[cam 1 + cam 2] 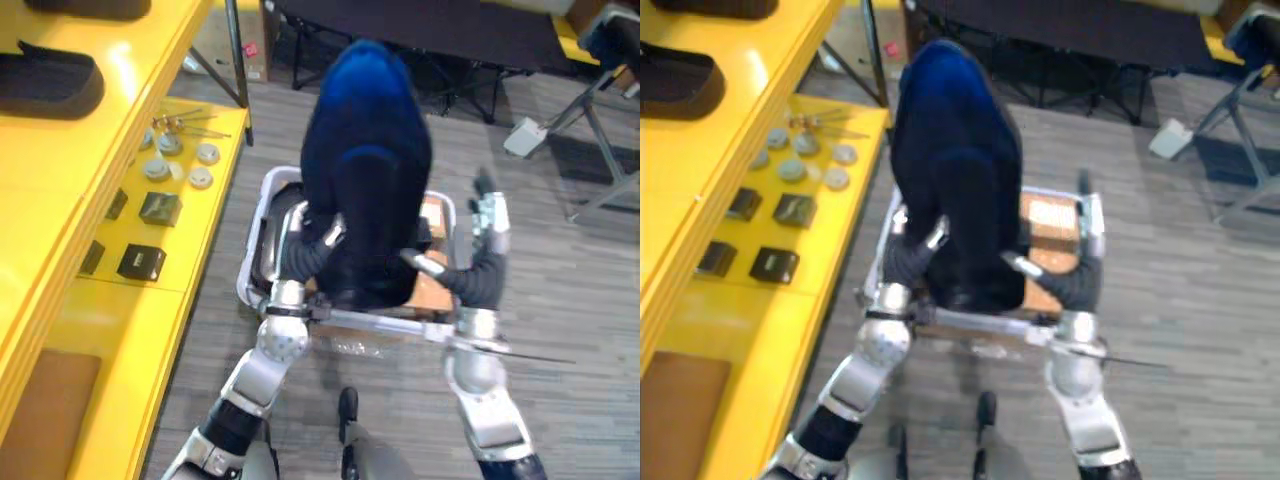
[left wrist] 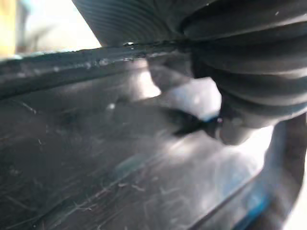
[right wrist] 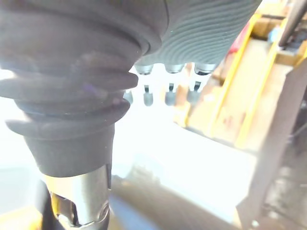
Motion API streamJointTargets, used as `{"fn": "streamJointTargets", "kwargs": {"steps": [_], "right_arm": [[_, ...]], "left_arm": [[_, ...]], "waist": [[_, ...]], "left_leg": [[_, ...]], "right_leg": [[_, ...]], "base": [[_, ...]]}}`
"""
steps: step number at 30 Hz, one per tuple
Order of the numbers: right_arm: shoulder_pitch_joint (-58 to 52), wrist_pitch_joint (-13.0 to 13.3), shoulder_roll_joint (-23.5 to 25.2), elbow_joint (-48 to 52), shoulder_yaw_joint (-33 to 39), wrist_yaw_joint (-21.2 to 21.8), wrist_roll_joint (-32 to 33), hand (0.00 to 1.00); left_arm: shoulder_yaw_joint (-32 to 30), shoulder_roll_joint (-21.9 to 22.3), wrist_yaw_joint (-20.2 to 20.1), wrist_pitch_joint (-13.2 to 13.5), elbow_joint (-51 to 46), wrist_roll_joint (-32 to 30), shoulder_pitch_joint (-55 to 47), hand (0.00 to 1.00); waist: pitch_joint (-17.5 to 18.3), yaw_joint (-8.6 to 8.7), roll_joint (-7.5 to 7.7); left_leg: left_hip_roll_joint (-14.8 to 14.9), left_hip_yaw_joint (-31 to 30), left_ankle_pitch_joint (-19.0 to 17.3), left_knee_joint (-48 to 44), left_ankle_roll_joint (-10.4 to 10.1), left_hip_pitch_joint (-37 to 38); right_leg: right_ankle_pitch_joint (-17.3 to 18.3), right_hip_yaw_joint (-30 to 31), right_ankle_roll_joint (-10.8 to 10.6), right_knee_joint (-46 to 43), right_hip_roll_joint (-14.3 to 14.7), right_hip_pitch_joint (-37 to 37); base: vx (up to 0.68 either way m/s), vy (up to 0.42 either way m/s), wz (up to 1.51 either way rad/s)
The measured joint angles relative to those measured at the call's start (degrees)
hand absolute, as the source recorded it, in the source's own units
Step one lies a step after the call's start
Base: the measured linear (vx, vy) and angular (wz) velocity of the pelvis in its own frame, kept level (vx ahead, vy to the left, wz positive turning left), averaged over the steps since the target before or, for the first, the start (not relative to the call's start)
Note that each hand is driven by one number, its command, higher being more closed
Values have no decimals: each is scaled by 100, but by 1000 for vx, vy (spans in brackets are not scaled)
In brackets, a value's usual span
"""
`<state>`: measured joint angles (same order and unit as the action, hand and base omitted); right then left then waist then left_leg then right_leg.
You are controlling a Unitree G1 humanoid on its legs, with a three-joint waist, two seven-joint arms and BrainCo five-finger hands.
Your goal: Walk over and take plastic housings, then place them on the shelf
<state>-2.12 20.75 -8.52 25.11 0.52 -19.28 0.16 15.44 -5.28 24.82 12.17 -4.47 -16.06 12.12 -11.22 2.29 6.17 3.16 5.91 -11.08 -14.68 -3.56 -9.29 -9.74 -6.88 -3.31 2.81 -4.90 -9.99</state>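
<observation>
The left hand carries the blue plastic housing (image 1: pixel 365 150), its long axis running ahead past the fingers. Left hand (image 1: pixel 330 238) is pressed to its side, and I can't tell its grip. Right hand (image 1: pixel 489 225) has straight fingers, thumb clear of it. The yellow shelf (image 1: pixel 60 200) lies leftward, so my left hand is nearer.

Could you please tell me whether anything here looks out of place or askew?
Nothing looks spilled or broken. The dark blue housing is held by the left hand over the white crate. On the yellow shelf, only the thin metal rods lie loosely crossed.
</observation>
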Motion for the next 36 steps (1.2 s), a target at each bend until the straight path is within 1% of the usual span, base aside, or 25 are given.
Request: {"fn": "streamJointTargets", "kwargs": {"steps": [1, 3, 4, 6, 7, 8, 10, 11, 12, 13, 14, 16, 18, 19, 21, 23, 24, 25, 26, 28, 30, 31, 33, 34, 36], "right_arm": [[-265, 215, 287, 132, 371, 311, 798, 0], [-633, 390, 602, 163, 650, 547, 1480, 0], [-917, 426, 719, 133, 781, 628, 1676, 0], [-1293, 420, 839, -103, 875, 726, 1886, 0], [-1389, 412, 889, -254, 902, 735, 1901, 0], [-1584, 379, 998, -686, 926, 727, 1897, 0], [-1781, 341, 1075, -1159, 982, 722, 1830, 0], [-1954, 245, 1123, -1706, 1029, 712, 1723, 0], [-2022, 187, 1152, -1894, 1049, 709, 1690, 0], [-2120, 71, 1217, -2161, 1052, 708, 1689, 0], [-2186, 14, 1254, -2239, 1049, 709, 1682, 0], [-2317, -88, 1317, -2344, 1024, 714, 1558, 0], [-2278, -88, 1300, -2342, 948, 718, 1472, 0], [-2160, -87, 1258, -2342, 831, 730, 1464, 0], [-1964, -87, 1235, -2345, 623, 771, 1449, 0], [-1762, -87, 1176, -2347, 386, 798, 1347, 0], [-1655, -87, 1134, -2352, 302, 811, 1301, 0], [-1446, -87, 1091, -2403, 165, 817, 1239, 0], [-1354, -87, 1078, -2440, 144, 821, 1239, 0], [-885, -86, 1029, -2709, 135, 824, 1240, 0], [-606, -85, 982, -2864, 110, 824, 1242, 0], [-399, -86, 933, -2934, 2, 821, 1241, 0], [-140, -85, 904, -2955, -135, 822, 1220, 0], [-14, -85, 904, -2955, -182, 817, 1197, 0], [64, -85, 903, -2921, -185, 814, 1116, 0]], "left_arm": [[-313, 5, 19, -14, -33, -237, -328, 100], [-651, 23, 48, -28, -210, -448, -747, 100], [-826, 76, 61, -28, -366, -553, -974, 100], [-1114, 194, 144, -26, -636, -716, -1269, 100], [-1215, 227, 153, -19, -706, -748, -1369, 100], [-1433, 286, 219, -7, -833, -755, -1605, 100], [-1582, 358, 256, -5, -857, -758, -1768, 100], [-1712, 444, 286, -4, -918, -759, -1971, 100], [-1732, 479, 306, -4, -960, -756, -2066, 100], [-1829, 572, 326, 6, -1079, -751, -2251, 100], [-1886, 611, 344, 8, -1144, -750, -2336, 100], [-1989, 663, 401, 35, -1314, -731, -2524, 100], [-2062, 706, 429, 79, -1399, -672, -2553, 100], [-2136, 734, 447, 156, -1485, -651, -2566, 100], [-2206, 739, 555, 206, -1598, -631, -2565, 100], [-2271, 754, 606, 235, -1731, -632, -2566, 100], [-2320, 780, 611, 240, -1807, -631, -2556, 100], [-2411, 822, 641, 249, -1935, -631, -2573, 100], [-2445, 821, 643, 253, -1967, -632, -2577, 100], [-2670, 833, 675, 257, -2109, -643, -2624, 100], [-2836, 852, 768, 257, -2183, -647, -2651, 100], [-2948, 856, 831, 257, -2280, -646, -2720, 100], [-3124, 841, 887, 257, -2451, -652, -2769, 100], [-3118, 794, 902, 266, -2512, -657, -2745, 100], [-3064, 765, 990, 267, -2476, -666, -2665, 100]], "waist": [[184, -1, -11], [341, 6, -48], [419, 6, -85], [441, 5, -118], [444, 2, -119], [476, -17, -130], [506, -2, -179], [527, -5, -216], [532, -10, -226], [541, -16, -244], [546, -20, -252], [558, -85, -274], [579, -149, -290], [581, -165, -288], [581, -192, -288], [587, -313, -299], [594, -321, -306], [595, -352, -309], [595, -399, -309], [608, -625, -286], [608, -747, -285], [629, -833, -253], [649, -909, -212], [681, -968, -163], [684, -957, -154]], "left_leg": [[5, 43, 8, 83, -10, 63], [9, 98, 10, 153, -13, 137], [8, 100, 21, 206, -8, 153], [3, 145, 27, 248, -6, 218], [3, 176, 27, 271, -6, 260], [8, 288, 24, 319, -5, 334], [-2, 294, 22, 326, -3, 331], [-3, 304, 18, 333, 1, 338], [-3, 308, 17, 336, 2, 340], [1, 317, 17, 344, 2, 345], [3, 321, 17, 351, 2, 353], [12, 373, 17, 396, 1, 446], [4, 360, 8, 419, 11, 458], [-12, 332, 8, 420, 14, 438], [-44, 237, 19, 425, 24, 403], [-77, 109, 42, 429, 39, 349], [-112, -39, 80, 437, 45, 287], [-178, -310, 148, 466, 53, 221], [-200, -418, 168, 483, 56, 215], [-285, -773, 259, 509, 79, 211], [-331, -975, 291, 516, 101, 196], [-382, -1064, 309, 521, 129, 171], [-474, -1254, 360, 527, 180, 76], [-530, -1402, 414, 560, 212, 6], [-544, -1627, 523, 679, 241, 23]], "right_leg": [[23, 51, -5, 14, 0, 8], [22, 86, -5, 70, 7, 43], [22, 90, -6, 93, 6, 43], [17, 135, -13, 116, 5, 78], [11, 168, -21, 142, 6, 110], [-4, 260, -42, 172, 7, 121], [-8, 267, -47, 172, 7, 113], [-11, 288, -51, 174, 10, 111], [-10, 295, -51, 174, 11, 110], [-11, 306, -52, 175, 10, 108], [-11, 311, -52, 175, 8, 110], [-14, 367, -56, 174, 10, 160], [-6, 356, -62, 176, 0, 200], [2, 336, -72, 176, -17, 199], [57, 210, -101, 176, -57, 212], [74, 99, -111, 176, -90, 222], [82, -51, -111, 175, -131, 241], [96, -307, -125, 175, -192, 316], [104, -430, -134, 175, -212, 356], [131, -776, -162, 175, -280, 511], [130, -965, -162, 175, -313, 597], [130, -1062, -163, 175, -341, 626], [129, -1228, -165, 175, -416, 635], [122, -1272, -175, 167, -463, 640], [182, -855, -233, 21, -473, 622]], "base": [[23, 13, -12], [33, -2, -13], [28, -16, -7], [11, -11, -8], [-3, 2, -29], [-7, 2, -25], [-4, -1, -10], [0, 0, 0], [-16, -9, -4], [-10, -5, -3], [-11, -5, -7], [-12, -4, -10], [-51, 0, 1], [-64, 0, 10], [-50, -6, 22], [-33, -4, 36], [-11, 0, 87], [2, 1, 96], [20, 4, 102], [41, 15, 82], [31, 32, 63], [17, 58, 60], [-1, 68, 60], [-7, 85, 65], [23, 133, 67]]}}
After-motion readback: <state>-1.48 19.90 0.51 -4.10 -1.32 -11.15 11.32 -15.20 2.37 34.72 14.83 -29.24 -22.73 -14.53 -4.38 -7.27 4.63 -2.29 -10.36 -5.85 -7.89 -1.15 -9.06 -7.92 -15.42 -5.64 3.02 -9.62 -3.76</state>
